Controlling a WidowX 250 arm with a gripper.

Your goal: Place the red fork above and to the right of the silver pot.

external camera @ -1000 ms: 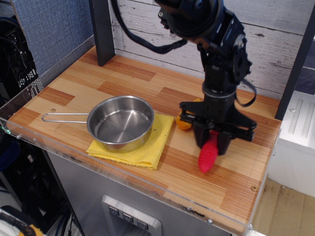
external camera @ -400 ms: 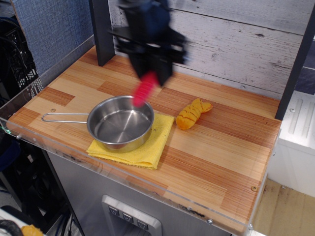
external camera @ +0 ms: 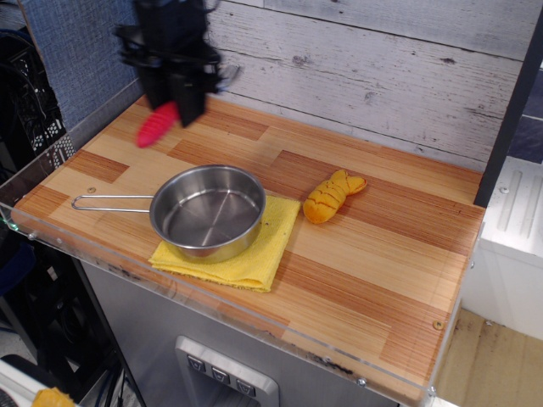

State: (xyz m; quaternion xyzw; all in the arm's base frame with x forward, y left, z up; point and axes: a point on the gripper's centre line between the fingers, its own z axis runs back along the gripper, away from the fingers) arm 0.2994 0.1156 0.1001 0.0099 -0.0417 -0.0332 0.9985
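I see the gripper (external camera: 172,108) closed on the fork (external camera: 157,125), holding it above the back left part of the table (external camera: 373,254). The pot (external camera: 206,211) sits on a yellow cloth (external camera: 263,254), nearer to the front.

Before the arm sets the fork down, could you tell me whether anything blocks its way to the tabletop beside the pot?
Nothing visible does. The gripper holds the red fork above bare tabletop, behind the silver pot.

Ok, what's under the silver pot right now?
A yellow cloth lies under the silver pot, showing at the pot's front and right. The part beneath the pot is covered. The pot's wire handle extends past the cloth over the wooden table.
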